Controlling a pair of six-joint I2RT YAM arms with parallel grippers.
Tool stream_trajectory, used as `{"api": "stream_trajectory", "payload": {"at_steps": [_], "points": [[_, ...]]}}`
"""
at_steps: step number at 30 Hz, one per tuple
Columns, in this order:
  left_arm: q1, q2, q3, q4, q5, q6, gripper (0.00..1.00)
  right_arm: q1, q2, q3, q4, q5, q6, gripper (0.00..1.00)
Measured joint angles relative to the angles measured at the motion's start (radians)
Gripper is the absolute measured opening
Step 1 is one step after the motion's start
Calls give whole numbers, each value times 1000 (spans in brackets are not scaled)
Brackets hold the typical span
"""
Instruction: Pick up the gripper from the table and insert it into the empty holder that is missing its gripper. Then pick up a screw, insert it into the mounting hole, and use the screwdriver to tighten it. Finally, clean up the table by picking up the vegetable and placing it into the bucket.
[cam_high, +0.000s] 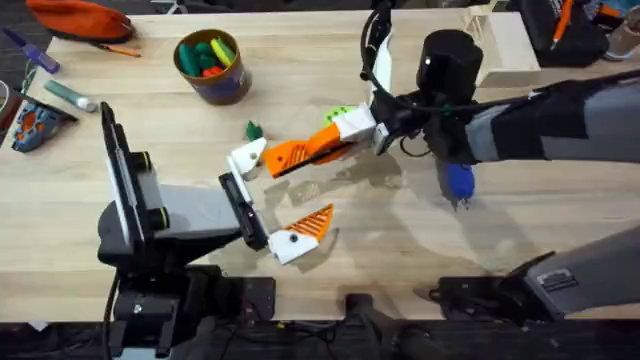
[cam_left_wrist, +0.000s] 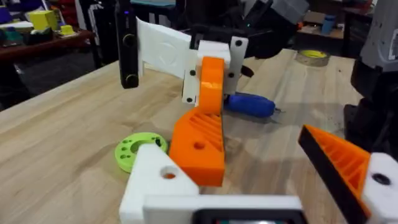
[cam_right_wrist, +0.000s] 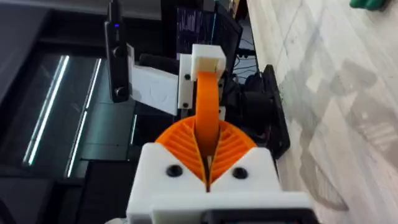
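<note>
The orange gripper (cam_high: 300, 153) is clamped in my right gripper (cam_high: 338, 140), which is shut on it. Its far end sits against the white empty holder (cam_high: 247, 158) on my left arm. In the left wrist view the orange gripper (cam_left_wrist: 199, 146) rests on the holder (cam_left_wrist: 155, 180), under the right gripper (cam_left_wrist: 211, 93). My left gripper (cam_high: 290, 190) is open, and its other finger (cam_high: 315, 222) is orange. The blue screwdriver (cam_high: 458, 183) lies under the right arm. The dark green vegetable (cam_high: 253, 130) lies near the bucket (cam_high: 212, 65).
A lime green disc with holes (cam_high: 338, 114) lies just behind the right gripper. A pale wooden box (cam_high: 500, 40) stands at the back right. An orange pouch (cam_high: 80, 20) and small tools (cam_high: 70, 95) lie at the far left.
</note>
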Motion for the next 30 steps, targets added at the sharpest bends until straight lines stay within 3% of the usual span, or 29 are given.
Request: {"api": "stream_trajectory", "payload": {"at_steps": [30], "points": [[0,0,0,0,-3,0,985,32,0,0,0,50,-87,9]]}}
